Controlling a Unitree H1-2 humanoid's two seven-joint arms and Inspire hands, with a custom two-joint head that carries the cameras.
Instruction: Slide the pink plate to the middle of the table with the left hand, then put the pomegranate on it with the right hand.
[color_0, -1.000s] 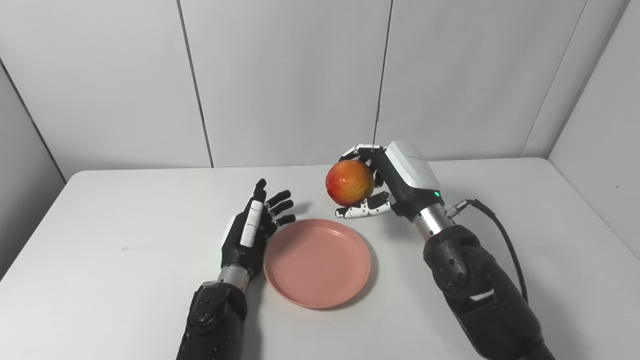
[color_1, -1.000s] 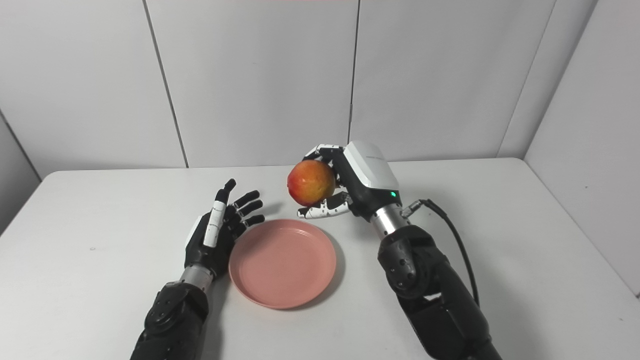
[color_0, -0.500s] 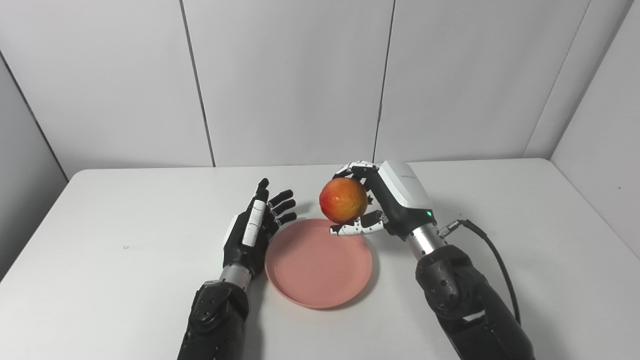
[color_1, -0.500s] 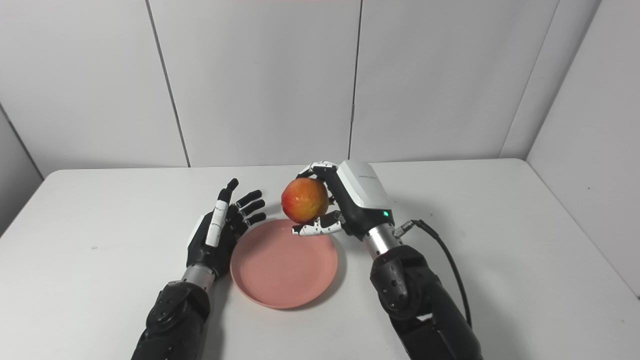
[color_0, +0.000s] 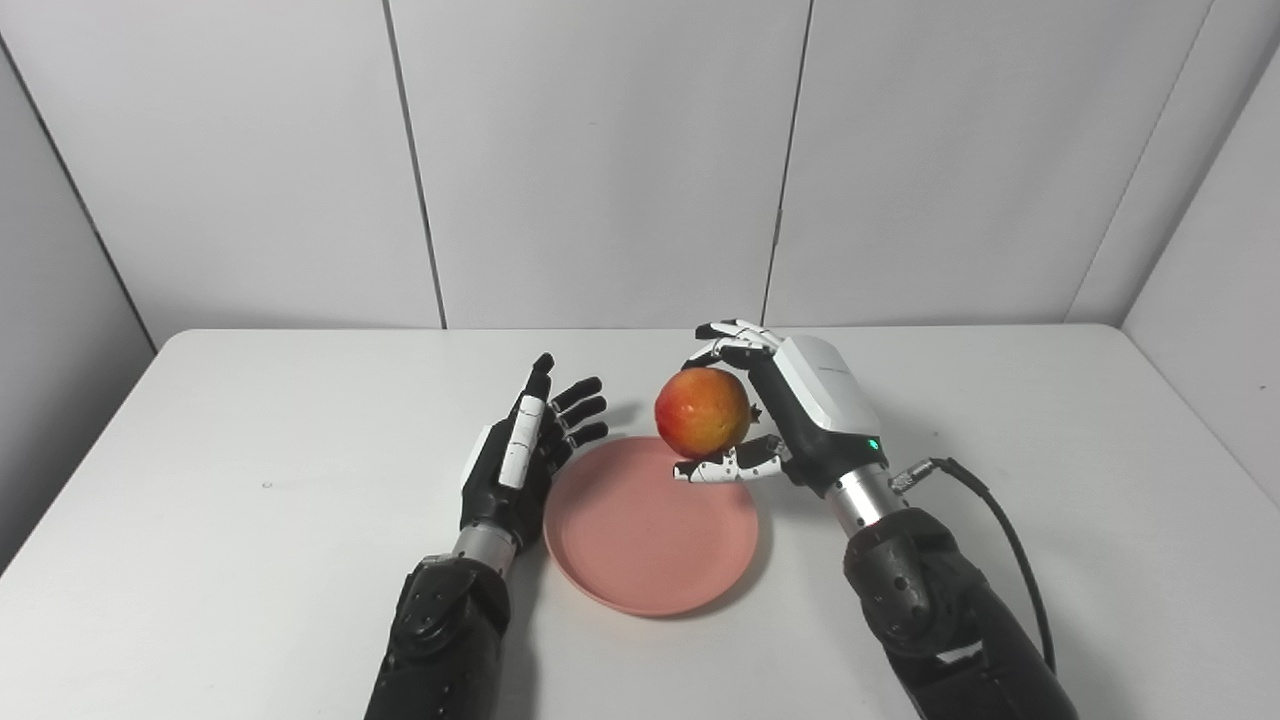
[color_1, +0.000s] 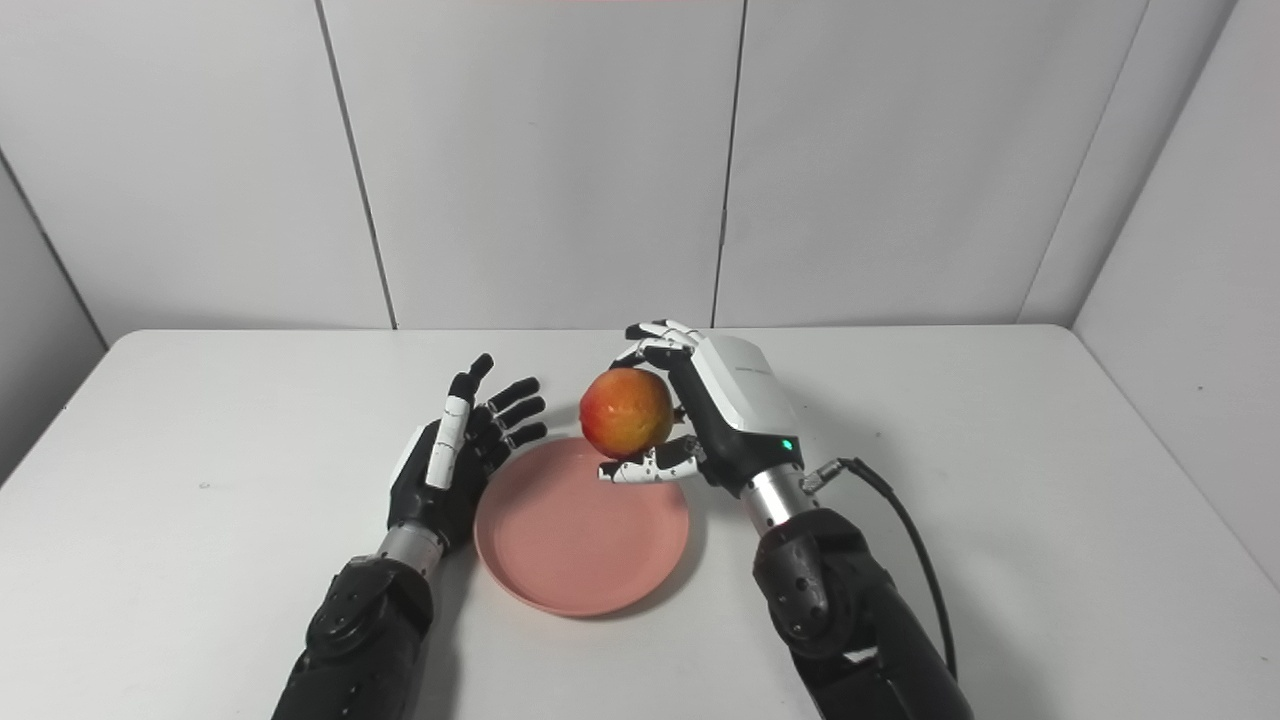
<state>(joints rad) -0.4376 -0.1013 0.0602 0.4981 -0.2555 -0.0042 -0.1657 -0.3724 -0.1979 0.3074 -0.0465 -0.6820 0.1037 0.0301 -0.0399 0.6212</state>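
While the left hand (color_0: 520, 460) stands on edge just beside the left rim of the pink plate (color_0: 640, 540), fingers spread and pointing away, holding nothing, the right hand (color_0: 790, 420) grips the pomegranate (color_0: 702, 412). Fingers curl over the top of the fruit and the thumb sits under it. Pomegranate red-orange, held in the air above the far right part of the plate, not touching it. Plate lies flat near the middle of the white table (color_0: 250, 420), between the two forearms. A black cable (color_0: 1010, 530) runs from the right wrist.
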